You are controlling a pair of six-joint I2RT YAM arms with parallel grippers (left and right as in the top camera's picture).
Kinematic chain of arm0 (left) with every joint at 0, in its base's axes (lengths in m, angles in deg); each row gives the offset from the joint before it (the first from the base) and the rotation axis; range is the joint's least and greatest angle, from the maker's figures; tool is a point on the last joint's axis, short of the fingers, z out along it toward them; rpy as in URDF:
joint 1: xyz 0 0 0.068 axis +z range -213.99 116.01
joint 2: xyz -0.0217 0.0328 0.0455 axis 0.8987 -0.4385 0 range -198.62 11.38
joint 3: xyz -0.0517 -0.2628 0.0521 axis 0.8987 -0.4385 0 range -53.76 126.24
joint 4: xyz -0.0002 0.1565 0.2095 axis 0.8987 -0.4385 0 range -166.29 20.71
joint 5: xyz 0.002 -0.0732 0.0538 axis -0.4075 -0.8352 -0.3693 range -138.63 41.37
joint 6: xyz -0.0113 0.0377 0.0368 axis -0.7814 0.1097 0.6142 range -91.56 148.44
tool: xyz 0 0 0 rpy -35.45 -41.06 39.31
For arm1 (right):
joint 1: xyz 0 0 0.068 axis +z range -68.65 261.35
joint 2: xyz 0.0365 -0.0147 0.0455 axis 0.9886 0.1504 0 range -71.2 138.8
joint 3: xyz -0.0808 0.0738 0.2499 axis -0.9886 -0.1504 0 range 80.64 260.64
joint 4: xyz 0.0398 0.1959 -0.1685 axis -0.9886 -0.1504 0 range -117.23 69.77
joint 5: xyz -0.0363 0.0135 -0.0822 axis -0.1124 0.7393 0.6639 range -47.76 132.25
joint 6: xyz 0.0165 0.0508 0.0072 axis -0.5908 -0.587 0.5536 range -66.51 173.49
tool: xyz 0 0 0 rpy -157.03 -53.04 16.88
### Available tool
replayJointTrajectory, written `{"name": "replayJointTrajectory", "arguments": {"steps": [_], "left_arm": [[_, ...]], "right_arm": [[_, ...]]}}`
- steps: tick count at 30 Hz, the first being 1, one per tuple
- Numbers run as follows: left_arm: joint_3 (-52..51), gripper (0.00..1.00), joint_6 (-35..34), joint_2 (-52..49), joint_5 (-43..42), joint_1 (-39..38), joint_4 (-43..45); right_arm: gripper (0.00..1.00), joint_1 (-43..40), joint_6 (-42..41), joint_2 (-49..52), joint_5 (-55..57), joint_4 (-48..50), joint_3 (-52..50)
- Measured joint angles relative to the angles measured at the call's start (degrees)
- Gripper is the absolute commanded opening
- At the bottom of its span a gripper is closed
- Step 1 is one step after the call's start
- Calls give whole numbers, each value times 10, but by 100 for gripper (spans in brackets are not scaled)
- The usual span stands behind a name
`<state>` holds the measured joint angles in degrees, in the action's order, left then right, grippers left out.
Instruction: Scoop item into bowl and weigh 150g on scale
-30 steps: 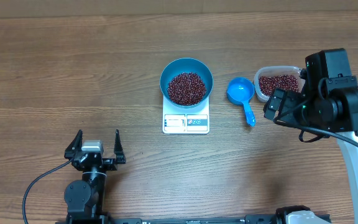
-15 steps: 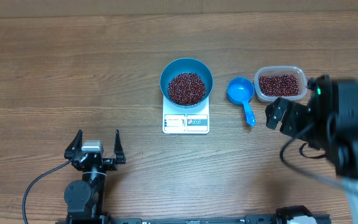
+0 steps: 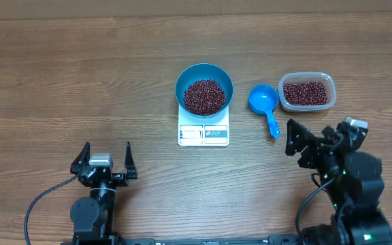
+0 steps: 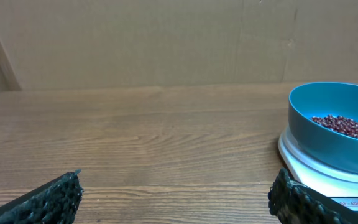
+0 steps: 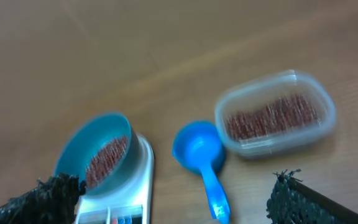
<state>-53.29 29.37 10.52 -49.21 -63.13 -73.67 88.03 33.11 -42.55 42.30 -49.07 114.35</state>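
Note:
The bright blue bowl (image 3: 204, 76) stands on the white scale (image 3: 203, 134) at mid-table, with a heap of red-brown beans (image 3: 204, 96) inside it. My left gripper (image 3: 107, 148) rests open near the front left, well apart from the scale. In the left wrist view the bowl (image 4: 328, 134), its beans (image 4: 348, 125) and the scale (image 4: 309, 167) sit to the right of my empty left gripper (image 4: 178, 186). My right gripper (image 3: 309, 131) stands open and empty, just below the scoop and tub. The blurred right wrist view takes in the bowl (image 5: 79, 149), the scale (image 5: 143, 180) and my right gripper (image 5: 176, 186).
A small blue handled scoop (image 3: 264, 102) lies empty to the right of the scale, handle pointing toward the front. Beside it a clear plastic tub (image 3: 307, 83) holds more beans. Both also show in the right wrist view: scoop (image 5: 197, 149), tub (image 5: 275, 115).
My right arm has drawn back from beside the tub toward the front of the table and dropped lower, gripper still open. The left arm, bowl, scoop and tub have not moved.

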Motion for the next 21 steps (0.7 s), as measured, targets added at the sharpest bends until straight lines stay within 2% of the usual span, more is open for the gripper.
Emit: {"name": "replayJointTrajectory", "arguments": {"steps": [8, 21], "left_arm": [[0, 100, 0, 0, 0, 0, 0], [0, 99, 0, 0, 0, 0, 0]], "right_arm": [[100, 0, 42, -26, 3, 255, -148], [100, 0, 117, -113, 9, 373, -258]]}}
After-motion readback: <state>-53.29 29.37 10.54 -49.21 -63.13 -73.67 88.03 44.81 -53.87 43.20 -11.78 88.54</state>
